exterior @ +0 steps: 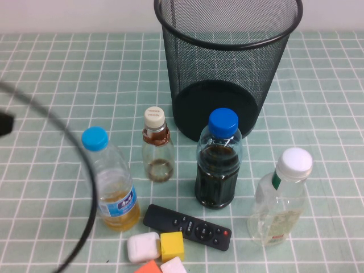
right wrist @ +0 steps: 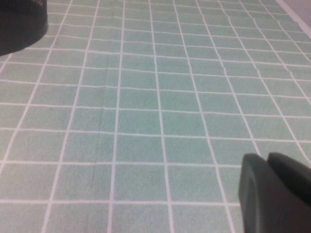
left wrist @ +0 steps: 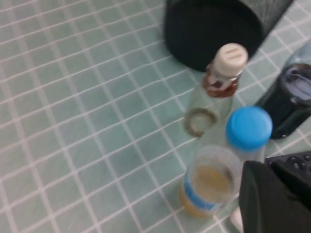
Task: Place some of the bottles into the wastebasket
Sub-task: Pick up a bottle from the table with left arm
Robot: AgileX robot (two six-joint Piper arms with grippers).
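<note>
Left claw (left wrist: 272, 199) hovers above bottles (left wrist: 214, 92); right claw (right wrist: 277, 194) over bare tiles.

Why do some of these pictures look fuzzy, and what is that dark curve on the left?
High view: the bottles are sharp and lighting is even; the dark curve is a blurred cable near the lens. Left wrist view: the beige-capped bottle looks soft, the left gripper a dark blur. Right wrist view: the tiled tablecloth is slightly soft, the right gripper blurred.

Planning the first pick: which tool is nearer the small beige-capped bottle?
Left. The left tool hangs up high, but nearer to the beige-capped bottle. The right tool sees mostly bare tablecloth.
</note>
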